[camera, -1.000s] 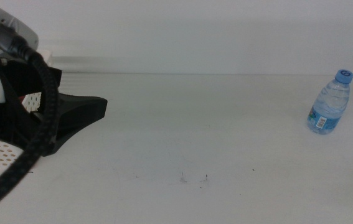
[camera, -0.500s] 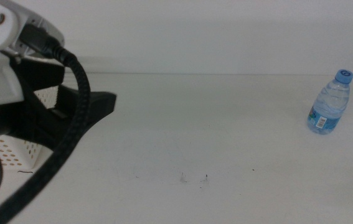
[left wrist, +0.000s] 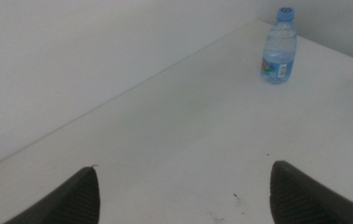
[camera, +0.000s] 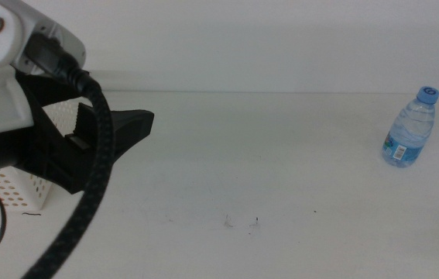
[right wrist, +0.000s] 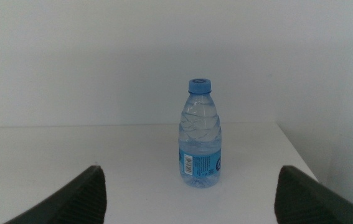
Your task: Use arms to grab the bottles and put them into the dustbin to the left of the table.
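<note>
Bright, even, diffuse light washes the white table point(camera: 281, 170) and wall nearly into one tone. Shadows are faint and soft. The near cable point(camera: 87, 186) looks blurred, and both wrist views are soft. The bottle point(right wrist: 200, 134) stays fairly sharp.

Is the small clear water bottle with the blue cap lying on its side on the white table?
No, the small clear water bottle with the blue cap stands upright on the white table, cap on top, in the right wrist view.

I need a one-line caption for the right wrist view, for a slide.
Open right gripper faces an upright water bottle on the white table.
</note>
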Controlling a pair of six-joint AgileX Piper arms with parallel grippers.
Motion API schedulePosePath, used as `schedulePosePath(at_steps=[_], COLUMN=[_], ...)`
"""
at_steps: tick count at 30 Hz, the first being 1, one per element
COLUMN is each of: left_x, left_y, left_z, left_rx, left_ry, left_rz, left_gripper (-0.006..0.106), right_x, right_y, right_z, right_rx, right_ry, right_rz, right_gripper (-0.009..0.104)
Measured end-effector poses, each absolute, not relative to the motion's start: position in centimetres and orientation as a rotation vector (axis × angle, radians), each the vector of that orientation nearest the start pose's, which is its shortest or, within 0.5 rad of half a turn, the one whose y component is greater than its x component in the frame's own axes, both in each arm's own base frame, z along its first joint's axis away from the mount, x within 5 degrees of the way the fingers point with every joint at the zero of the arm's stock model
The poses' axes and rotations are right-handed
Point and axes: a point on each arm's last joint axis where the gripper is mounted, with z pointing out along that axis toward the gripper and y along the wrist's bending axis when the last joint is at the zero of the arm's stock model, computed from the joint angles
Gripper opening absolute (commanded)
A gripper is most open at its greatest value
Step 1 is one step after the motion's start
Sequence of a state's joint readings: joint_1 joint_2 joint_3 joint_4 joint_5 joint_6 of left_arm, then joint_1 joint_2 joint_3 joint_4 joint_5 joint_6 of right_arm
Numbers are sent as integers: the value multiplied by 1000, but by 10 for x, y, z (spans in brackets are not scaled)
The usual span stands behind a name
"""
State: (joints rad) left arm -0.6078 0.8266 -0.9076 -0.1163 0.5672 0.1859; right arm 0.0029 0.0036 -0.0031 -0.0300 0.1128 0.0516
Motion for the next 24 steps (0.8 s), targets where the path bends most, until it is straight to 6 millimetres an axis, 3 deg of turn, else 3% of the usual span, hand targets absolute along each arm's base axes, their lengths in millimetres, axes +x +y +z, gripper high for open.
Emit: schedulePosePath(at_steps=[11, 24], left_x=[132, 133], left_y=[-98, -98], left_z=[386, 387], left_rx=[722, 717], left_ry=[1843, 1829], left_rz=[-378, -379], left_gripper=[94, 94], right_x=[57, 56], right_y=[0, 0], right_z=[204, 216], right_rx=[4, -35], right_ry=[1592, 1464], right_rz=[0, -32], right_gripper=[93, 93])
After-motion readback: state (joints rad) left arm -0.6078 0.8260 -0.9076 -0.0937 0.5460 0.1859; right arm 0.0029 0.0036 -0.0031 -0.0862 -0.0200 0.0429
